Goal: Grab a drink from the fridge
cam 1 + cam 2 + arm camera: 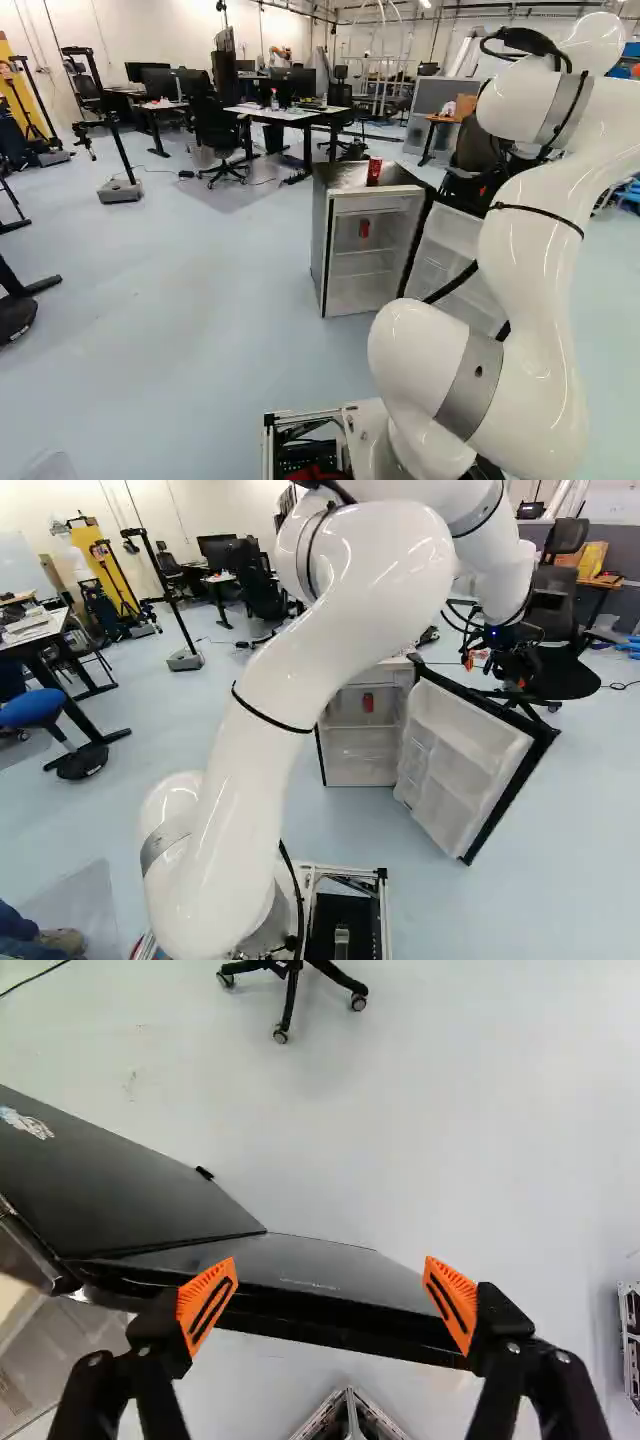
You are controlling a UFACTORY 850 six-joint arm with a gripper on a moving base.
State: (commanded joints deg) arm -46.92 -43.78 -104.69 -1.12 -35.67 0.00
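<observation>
Your gripper has its fingers widely spread, above the edge of the open door. The red can is inside the fridge, well apart from your jaws; a second can stands on top. Floor shows past the door.

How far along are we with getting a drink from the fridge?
Fridge door stands open, so access looks done. Nothing in hand: the end effector is open and empty over the door. Remaining: reach in, grip the red can inside, bring it out.
</observation>
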